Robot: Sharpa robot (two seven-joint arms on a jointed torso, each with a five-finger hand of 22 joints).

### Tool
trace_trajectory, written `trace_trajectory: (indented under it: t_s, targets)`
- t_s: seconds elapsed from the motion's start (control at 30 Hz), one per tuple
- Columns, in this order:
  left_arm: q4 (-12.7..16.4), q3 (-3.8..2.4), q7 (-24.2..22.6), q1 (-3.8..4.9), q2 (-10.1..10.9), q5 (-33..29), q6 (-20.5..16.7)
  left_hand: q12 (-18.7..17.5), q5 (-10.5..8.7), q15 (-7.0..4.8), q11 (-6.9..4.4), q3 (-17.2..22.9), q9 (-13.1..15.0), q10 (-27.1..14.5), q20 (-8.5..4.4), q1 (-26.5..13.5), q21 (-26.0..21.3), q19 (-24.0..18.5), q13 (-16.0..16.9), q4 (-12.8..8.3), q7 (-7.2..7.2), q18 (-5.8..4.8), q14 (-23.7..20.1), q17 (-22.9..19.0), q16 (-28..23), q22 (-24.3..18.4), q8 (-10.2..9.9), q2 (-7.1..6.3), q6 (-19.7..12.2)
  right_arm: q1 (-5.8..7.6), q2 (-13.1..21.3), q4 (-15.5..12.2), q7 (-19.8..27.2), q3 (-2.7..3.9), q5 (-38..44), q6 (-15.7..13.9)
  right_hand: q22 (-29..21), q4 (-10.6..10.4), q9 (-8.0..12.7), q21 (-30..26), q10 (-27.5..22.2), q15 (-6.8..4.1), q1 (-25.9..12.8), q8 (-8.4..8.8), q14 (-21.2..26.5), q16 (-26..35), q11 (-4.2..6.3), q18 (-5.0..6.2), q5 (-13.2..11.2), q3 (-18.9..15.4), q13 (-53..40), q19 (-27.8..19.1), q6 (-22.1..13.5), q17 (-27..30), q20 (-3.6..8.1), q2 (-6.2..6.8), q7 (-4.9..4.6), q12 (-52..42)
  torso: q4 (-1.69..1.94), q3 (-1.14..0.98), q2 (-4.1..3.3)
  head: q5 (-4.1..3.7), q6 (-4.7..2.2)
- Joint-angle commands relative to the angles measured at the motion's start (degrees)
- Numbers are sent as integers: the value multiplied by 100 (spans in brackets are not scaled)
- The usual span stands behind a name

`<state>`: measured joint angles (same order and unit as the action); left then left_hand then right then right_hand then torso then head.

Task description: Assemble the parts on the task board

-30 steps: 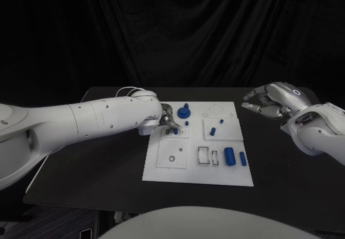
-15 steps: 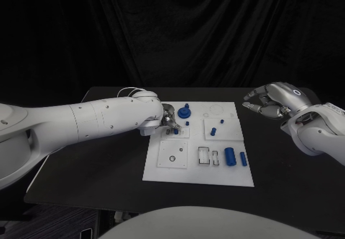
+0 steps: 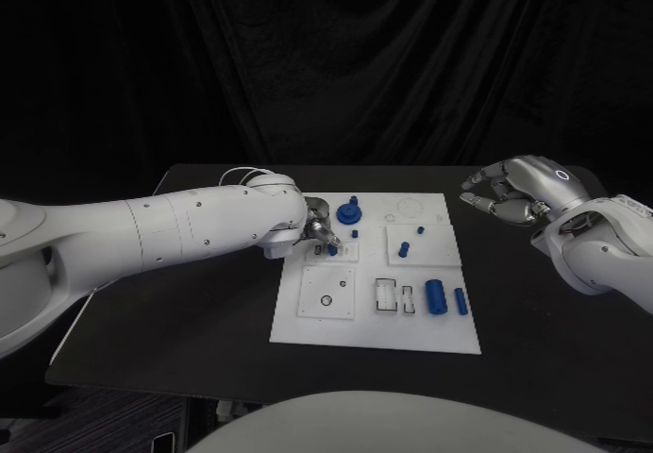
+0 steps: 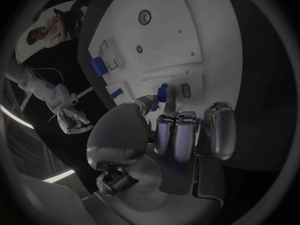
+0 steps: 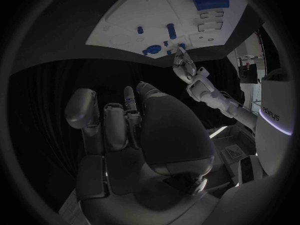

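Note:
The white task board (image 3: 310, 319) lies in the middle of the black table. My left hand (image 3: 314, 229) reaches over its rear left corner and pinches a small blue part (image 3: 332, 250) above the board; between thumb and finger the part (image 4: 162, 92) shows in the left wrist view. My right hand (image 3: 516, 194) hovers off the board's rear right corner, fingers curled in with nothing in them. A blue knob with a peg (image 3: 350, 212) stands just behind the left hand.
Other blue parts sit on the board: a short peg (image 3: 354, 233), a peg (image 3: 403, 249), a small stud (image 3: 421, 229), a thick cylinder (image 3: 434, 295) and a slim one (image 3: 460, 301). Slots (image 3: 385, 294) and a round hole (image 3: 326, 301) lie near the front.

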<state>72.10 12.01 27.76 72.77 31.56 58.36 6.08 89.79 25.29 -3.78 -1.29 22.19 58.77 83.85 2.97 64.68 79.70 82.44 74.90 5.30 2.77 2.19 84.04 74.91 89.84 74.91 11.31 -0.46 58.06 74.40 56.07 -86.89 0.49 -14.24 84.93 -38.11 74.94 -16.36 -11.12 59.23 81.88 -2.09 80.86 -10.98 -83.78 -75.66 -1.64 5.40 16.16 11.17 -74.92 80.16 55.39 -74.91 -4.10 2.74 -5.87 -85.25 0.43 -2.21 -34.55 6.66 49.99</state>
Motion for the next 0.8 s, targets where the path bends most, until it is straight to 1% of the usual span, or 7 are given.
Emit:
trace_trajectory:
  t_s: [0.03,0.13,0.37,0.67,0.7,0.73,0.8]
  targets:
    - [121,6,-149,-28,62,-39,-195,21,37,19,20,315,22,615,-6,-73,-34,-16,1510,-235,-11,78,596,1509,16,1094,16,-70,20,-10,6,-1,-132,4,19,-60,765,1,7,-30,-11,-13,60,23,-88,28,15,22,31,48,-356,38,40,-237,12,-19,-19,37,1,-2,0,-3,1]
    - [264,6,-185,-29,167,-39,-372,21,33,19,20,377,27,615,-5,-98,-41,-18,1510,-269,-10,79,596,1509,16,1095,21,-82,17,-10,9,2,-139,4,19,-65,765,1,7,-30,-11,-13,60,23,-88,28,15,22,31,48,-356,38,40,-237,12,-19,-19,37,2,-1,2,4,1]
    - [623,7,-311,-33,469,-39,-864,21,-178,22,24,647,50,615,-3,-246,-54,-14,1510,-422,-2,80,596,1509,16,1104,39,-107,-14,-11,16,18,-152,4,19,-75,765,1,7,-30,-11,-13,60,23,-88,28,15,22,31,48,-356,38,40,-237,12,-19,-19,37,2,-1,-1,23,1]
    - [913,7,-710,-40,803,-39,-1663,21,-778,27,30,1329,125,615,-1,-561,-83,-12,1510,-863,5,83,596,1509,16,1109,118,-159,-55,-12,20,21,-155,4,19,-99,765,1,7,-30,-11,-13,60,23,-88,28,15,22,31,48,-356,38,40,-237,12,-19,-19,37,6,0,-3,21,1]
    - [936,7,-787,-48,838,-39,-1770,21,-765,27,31,1347,129,615,1,-585,-84,-12,1510,-870,7,83,596,1509,16,1109,123,-157,-53,-12,22,20,-155,4,19,-103,762,1,10,-42,-12,-13,67,24,-86,35,14,24,43,54,-354,35,39,-231,12,-15,-21,38,7,0,-2,14,1]
    - [950,7,-845,-58,863,-39,-1848,21,-434,39,44,1269,145,615,9,-749,-89,-15,1510,-742,18,81,596,1509,16,1109,147,-156,-31,-12,24,20,-154,4,19,-105,762,1,10,-42,-12,-13,67,24,-86,35,14,24,43,54,-354,35,39,-231,12,-15,-21,38,11,0,-2,10,1]
    - [974,7,-945,-97,908,-39,-1997,21,-455,40,44,1260,147,615,9,-753,-90,-15,1510,-737,16,82,596,1509,16,1109,149,-152,-34,-14,28,19,-155,3,19,-109,762,1,10,-42,-12,-13,67,24,-86,35,14,24,43,54,-354,35,39,-231,12,-15,-21,38,13,0,-2,12,1]
